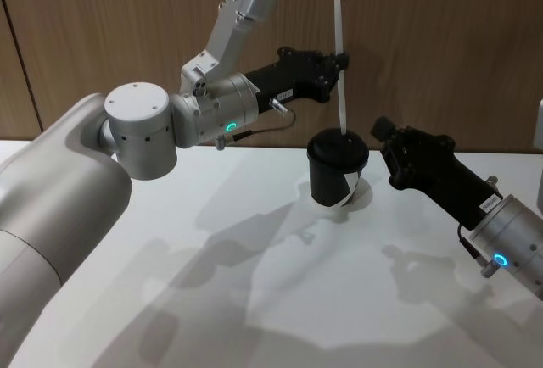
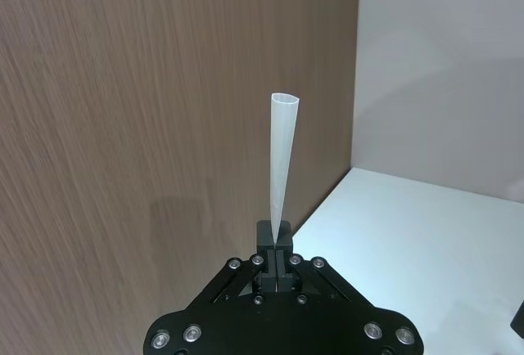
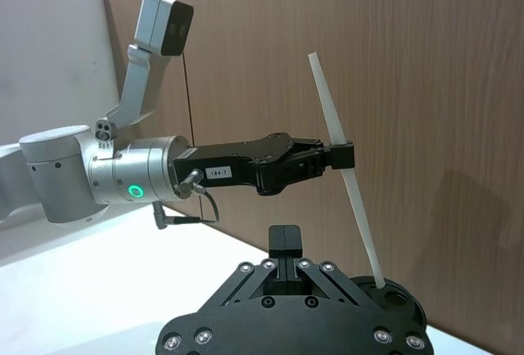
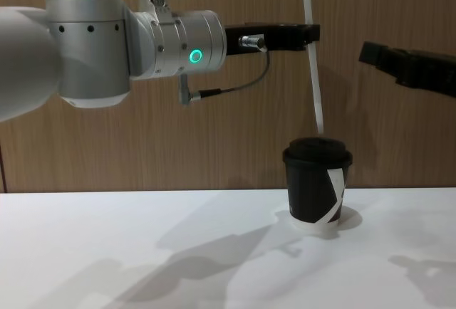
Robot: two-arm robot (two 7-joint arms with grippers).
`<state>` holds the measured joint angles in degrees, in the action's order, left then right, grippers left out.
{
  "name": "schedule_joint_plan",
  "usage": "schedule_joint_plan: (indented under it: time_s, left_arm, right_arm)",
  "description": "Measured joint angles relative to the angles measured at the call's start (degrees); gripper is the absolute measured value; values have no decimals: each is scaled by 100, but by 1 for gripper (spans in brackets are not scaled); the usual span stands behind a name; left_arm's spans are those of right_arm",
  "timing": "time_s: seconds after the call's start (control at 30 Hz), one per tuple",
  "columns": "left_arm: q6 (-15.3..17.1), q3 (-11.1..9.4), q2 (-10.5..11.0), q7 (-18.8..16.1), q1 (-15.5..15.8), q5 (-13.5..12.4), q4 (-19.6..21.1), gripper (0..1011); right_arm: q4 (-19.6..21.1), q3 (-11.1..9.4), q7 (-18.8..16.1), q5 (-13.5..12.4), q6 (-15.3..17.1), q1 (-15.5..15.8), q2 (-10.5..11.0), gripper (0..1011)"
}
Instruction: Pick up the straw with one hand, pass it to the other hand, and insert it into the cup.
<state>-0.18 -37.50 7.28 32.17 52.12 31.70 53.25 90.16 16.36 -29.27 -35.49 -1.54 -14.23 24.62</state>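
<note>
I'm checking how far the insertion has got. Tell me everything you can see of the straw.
The straw is long, thin, straight and white, slightly see-through like plastic, with an open top end. It stands nearly upright, leaning a little. The left gripper is shut on it around mid-length, above the table. Its bottom end sits right at the domed lid of the black cup; whether it has entered the lid cannot be told.

Silver-grey cylindrical left arm (image 1: 144,122) with green ring light, black claw (image 1: 339,64), thin cable.
</note>
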Motion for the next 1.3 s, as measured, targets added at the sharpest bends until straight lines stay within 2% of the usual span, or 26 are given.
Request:
schedule_joint_plan:
  time_s: [0.8,1.3]
  left_arm:
    - [-91,70,-120,155,68,-99,-280,5]
    - [-277,137,-175,200,65,-180,-401,5]
  right_arm:
    - [0,0,0,0,0,0,0,0]
    - [0,0,0,0,0,0,0,0]
